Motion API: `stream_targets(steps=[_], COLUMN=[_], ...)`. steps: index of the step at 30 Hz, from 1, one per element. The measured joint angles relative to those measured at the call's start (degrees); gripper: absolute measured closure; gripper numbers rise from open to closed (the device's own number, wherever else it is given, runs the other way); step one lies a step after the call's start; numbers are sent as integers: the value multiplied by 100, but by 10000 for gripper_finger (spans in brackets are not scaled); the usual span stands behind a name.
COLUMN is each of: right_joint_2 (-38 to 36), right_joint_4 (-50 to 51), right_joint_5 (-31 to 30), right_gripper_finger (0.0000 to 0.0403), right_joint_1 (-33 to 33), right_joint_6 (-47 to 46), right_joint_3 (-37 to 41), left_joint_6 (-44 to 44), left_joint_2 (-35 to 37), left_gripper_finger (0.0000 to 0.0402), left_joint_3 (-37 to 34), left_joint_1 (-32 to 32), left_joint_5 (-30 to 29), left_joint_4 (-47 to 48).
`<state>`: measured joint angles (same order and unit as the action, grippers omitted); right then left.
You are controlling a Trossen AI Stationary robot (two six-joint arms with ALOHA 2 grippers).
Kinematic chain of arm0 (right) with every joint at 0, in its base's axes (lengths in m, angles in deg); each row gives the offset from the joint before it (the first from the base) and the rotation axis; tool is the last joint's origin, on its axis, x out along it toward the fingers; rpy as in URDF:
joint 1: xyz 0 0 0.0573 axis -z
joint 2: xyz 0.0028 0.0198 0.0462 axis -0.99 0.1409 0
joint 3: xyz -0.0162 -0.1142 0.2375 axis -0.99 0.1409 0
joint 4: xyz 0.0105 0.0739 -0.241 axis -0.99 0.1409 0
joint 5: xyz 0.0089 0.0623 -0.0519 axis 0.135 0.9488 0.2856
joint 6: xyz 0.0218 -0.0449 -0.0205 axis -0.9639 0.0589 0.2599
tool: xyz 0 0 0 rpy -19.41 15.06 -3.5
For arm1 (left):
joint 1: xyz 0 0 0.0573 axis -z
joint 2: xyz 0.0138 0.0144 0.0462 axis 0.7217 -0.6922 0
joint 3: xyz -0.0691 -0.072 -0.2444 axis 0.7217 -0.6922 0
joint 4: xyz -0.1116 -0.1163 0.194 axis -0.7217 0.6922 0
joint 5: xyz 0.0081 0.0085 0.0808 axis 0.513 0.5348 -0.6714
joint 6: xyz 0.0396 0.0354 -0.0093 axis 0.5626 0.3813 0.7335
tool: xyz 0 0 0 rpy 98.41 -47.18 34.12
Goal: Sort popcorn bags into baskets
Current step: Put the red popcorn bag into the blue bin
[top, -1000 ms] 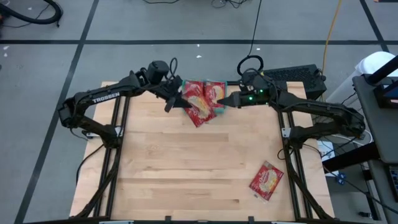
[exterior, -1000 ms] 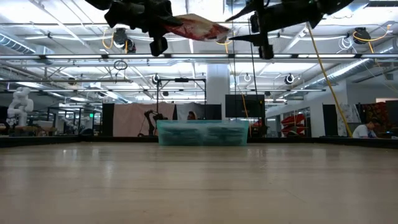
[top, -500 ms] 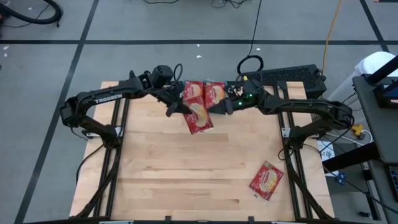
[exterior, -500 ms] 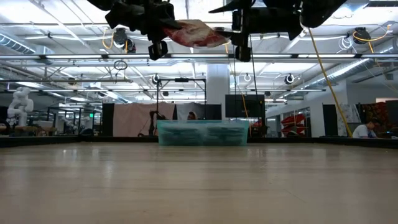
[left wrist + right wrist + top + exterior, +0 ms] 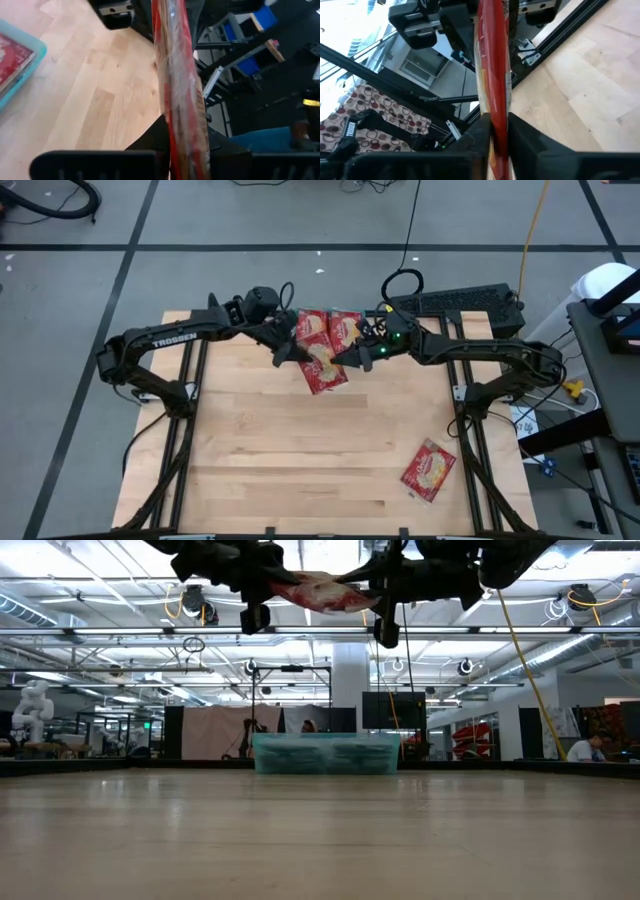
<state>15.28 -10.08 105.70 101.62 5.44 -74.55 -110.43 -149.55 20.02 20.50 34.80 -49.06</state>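
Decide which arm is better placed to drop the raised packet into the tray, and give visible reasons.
Neither clearly: the left gripper and right gripper each clamp an end of the popcorn bag beside the teal basket.

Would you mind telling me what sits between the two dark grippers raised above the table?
A flat red popcorn bag spans the gap between left gripper and right gripper, both pinching it; the high view shows this.
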Motion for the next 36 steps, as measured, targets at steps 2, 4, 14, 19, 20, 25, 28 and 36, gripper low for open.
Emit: stream_targets(steps=[2,4,14,19,20,25,28,36], right_joint_2=[1,-1,-139,-358,-389,-595,-692,-749], right_joint_4=[21,44,362,338,322,262,239,55], right_joint_5=[30,45,1477,1798,1820,1844,1841,1835], right_gripper_finger=[377,394,398,392,391,391,391,391], right_joint_1=[62,148,1032,1459,1520,1718,1752,1745], right_joint_6=[32,46,-443,-694,-698,-709,-734,-990], right_joint_3=[0,0,0,0,0,0,0,0], left_joint_6=[-153,-430,-1904,-2619,-2625,-2569,-2577,-2979], left_joint_2=[0,7,212,396,402,261,54,-482], left_gripper_finger=[360,356,196,124,117,108,119,170], left_joint_3=[0,0,7,7,7,15,7,4], left_joint_1=[83,161,422,574,664,1115,1299,1449], left_joint_5=[-288,-685,-1701,-2560,-2786,-3777,-4318,-4491], left_joint_4=[11,-7,-355,-344,-490,-1592,-2065,-2728])
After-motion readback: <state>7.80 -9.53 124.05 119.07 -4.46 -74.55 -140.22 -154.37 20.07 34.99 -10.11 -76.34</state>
